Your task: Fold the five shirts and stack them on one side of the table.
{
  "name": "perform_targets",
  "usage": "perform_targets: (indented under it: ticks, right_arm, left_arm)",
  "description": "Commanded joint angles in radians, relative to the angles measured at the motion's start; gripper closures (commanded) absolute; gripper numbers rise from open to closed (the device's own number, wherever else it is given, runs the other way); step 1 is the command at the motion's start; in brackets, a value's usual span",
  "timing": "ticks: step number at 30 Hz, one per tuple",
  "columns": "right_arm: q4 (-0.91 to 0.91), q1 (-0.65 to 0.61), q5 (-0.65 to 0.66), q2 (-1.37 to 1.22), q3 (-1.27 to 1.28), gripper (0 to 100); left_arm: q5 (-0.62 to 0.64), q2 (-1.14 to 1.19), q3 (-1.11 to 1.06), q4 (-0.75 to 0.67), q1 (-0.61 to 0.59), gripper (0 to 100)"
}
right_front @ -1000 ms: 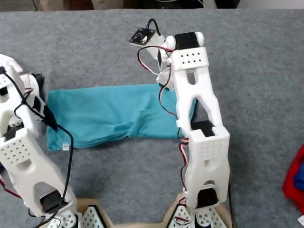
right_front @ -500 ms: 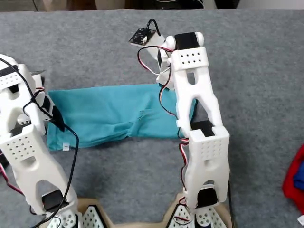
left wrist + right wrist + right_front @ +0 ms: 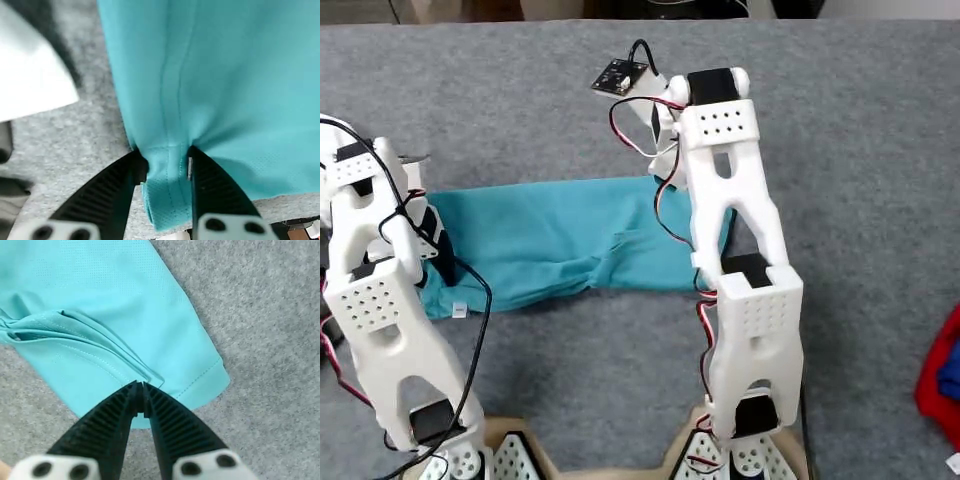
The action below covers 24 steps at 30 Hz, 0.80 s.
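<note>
A teal shirt (image 3: 550,240) lies folded into a long strip across the grey table (image 3: 850,160). My left gripper (image 3: 432,238) sits at the strip's left end. In the left wrist view its black fingers (image 3: 131,172) pinch a bunched hem of the teal shirt (image 3: 225,90), so the left gripper (image 3: 163,167) is shut on it. My right gripper (image 3: 665,168) is over the strip's far right part. In the right wrist view the right gripper (image 3: 140,392) is shut and empty above a raised fold of the teal shirt (image 3: 100,295) near its corner.
A red and blue heap of cloth (image 3: 942,375) lies at the table's right edge. A small black board (image 3: 620,75) on wires sticks out beside the right arm's wrist. Bare grey table stretches behind and to the right of the shirt.
My left arm has swung rightward onto the shirt's left end, and that end has bunched and shifted slightly right. The right arm has stayed put.
</note>
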State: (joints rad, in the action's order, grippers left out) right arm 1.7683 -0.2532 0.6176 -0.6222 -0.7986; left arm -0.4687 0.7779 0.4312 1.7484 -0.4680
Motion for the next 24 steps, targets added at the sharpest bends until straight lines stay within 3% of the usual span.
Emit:
perform_targets:
  ticks: [1,17,24]
  right_arm:
    - [0.017,0.019,-0.005,0.008,-0.051,99.3]
    - [0.017,0.019,-0.003,0.008,-0.051,99.3]
    - [0.017,0.019,-0.003,0.008,-0.051,99.3]
  left_arm:
    - [-0.003,-0.001,0.051,0.009,-0.011,86]
    - [-0.029,-0.077,0.167,0.009,-0.081,80]
    - [-0.044,0.021,0.189,0.005,-0.083,80]
